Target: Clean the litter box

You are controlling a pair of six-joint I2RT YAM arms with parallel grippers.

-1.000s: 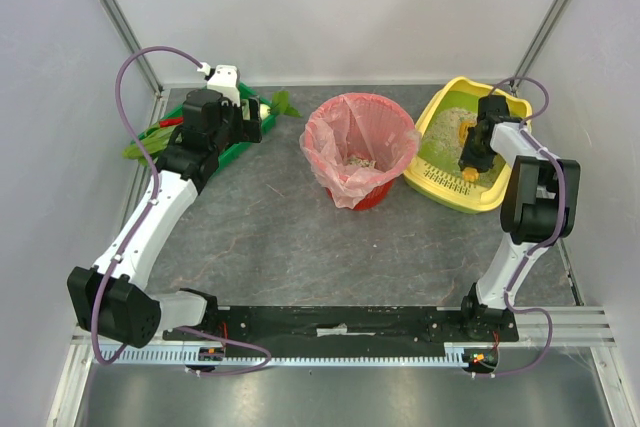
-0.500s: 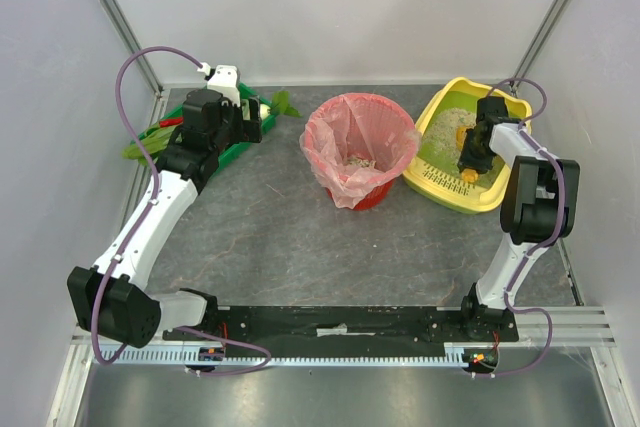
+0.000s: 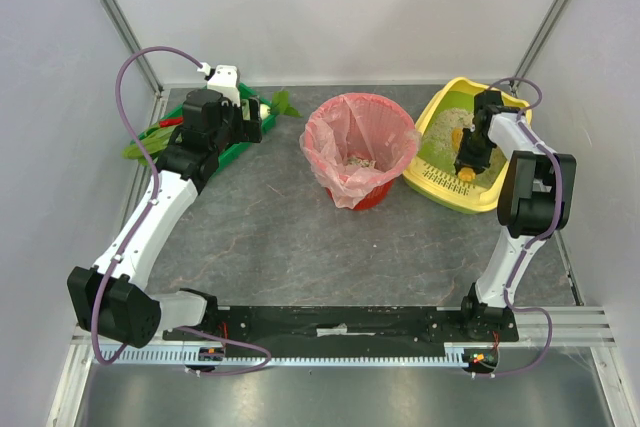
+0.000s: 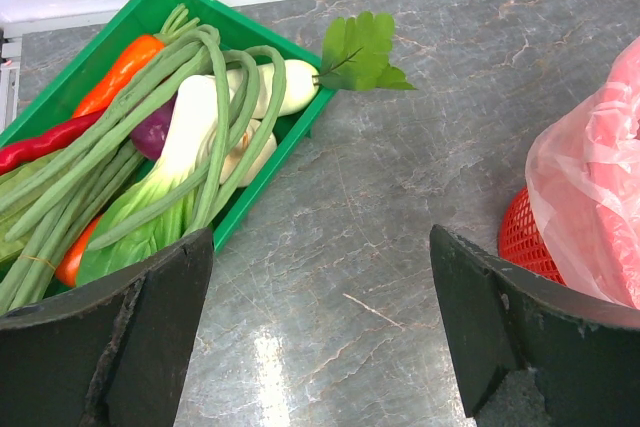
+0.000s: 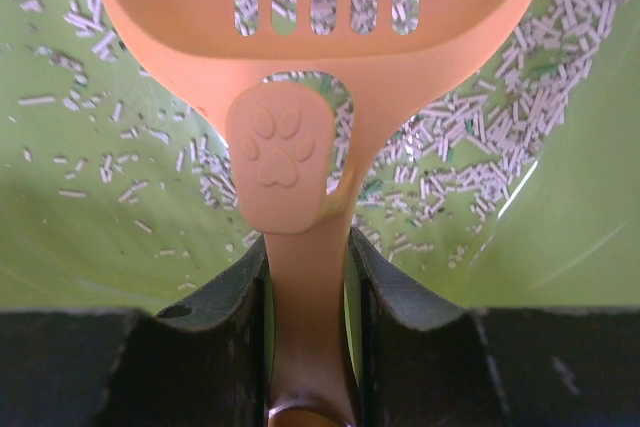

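Basket [image 3: 372, 197]: red, lined with a pink bag [image 3: 330, 142], standing mid-table [image 3: 300, 237]; pale bits lie at the bag's bottom.
Litter box [image 3: 432, 187]: yellow tray, lime-green inside [image 5: 80, 217], just right of the basket, set at a slant.
Litter [image 5: 470, 127]: pale pellets, heaped in part of the box and scattered thinly over the bare green floor.
Scoop [image 5: 300, 67]: orange, slotted, with a paw print on its neck; inside the box, right of the basket, its head over the pellets.
Right gripper [image 5: 305, 257]: over the box [image 3: 470, 155], right of the basket; jaws clenched on the scoop's handle, one finger [image 5: 235, 297] pressed against each side.
Left gripper [image 4: 320, 327]: left of the basket [image 3: 245, 117], above bare table; jaws released and spread wide, holding nothing.
Tray [image 4: 150, 7]: green, far left of the basket.
Vegetables [image 4: 190, 127]: long beans, a carrot, a red chilli and white and leafy pieces, piled in the tray.
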